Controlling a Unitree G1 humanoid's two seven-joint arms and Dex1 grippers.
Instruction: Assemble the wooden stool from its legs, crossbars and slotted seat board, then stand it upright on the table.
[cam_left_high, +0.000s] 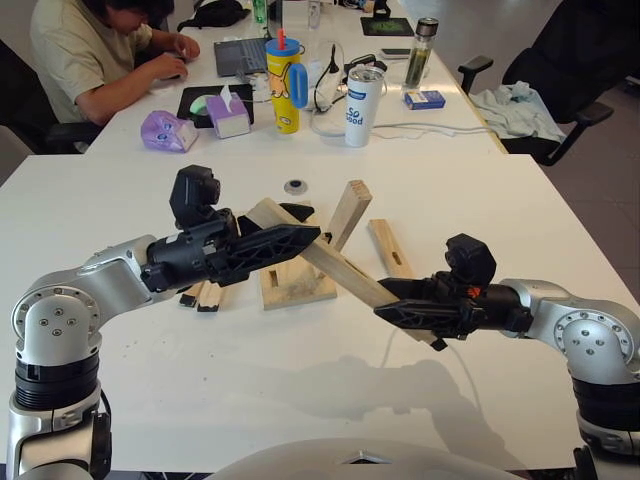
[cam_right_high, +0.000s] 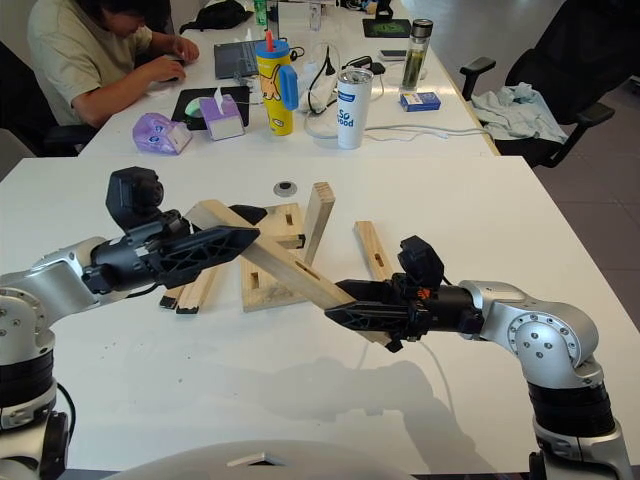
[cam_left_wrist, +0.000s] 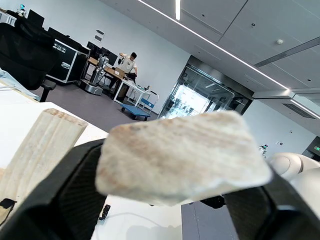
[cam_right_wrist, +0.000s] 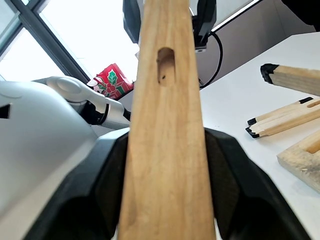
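Note:
One long wooden leg (cam_left_high: 345, 275) with a slot (cam_right_wrist: 166, 64) hangs slanted above the table, held at its lower end. My left gripper (cam_left_high: 305, 238) is closing on its upper end (cam_left_wrist: 185, 160). My right gripper (cam_left_high: 390, 300) is shut on its lower end. Beneath it the slotted seat board (cam_left_high: 295, 287) lies flat on the table. A second leg (cam_left_high: 350, 210) stands tilted at the board's right side, and a third (cam_left_high: 388, 248) lies flat to its right. Thin crossbars (cam_left_high: 205, 295) with black tips lie under my left arm.
A small round grey disc (cam_left_high: 296, 186) lies behind the parts. On the far table stand a yellow cup (cam_left_high: 284, 85), a white tumbler (cam_left_high: 362, 105) and a tissue box (cam_left_high: 228, 115). The white table's (cam_left_high: 300, 400) near half gives free room.

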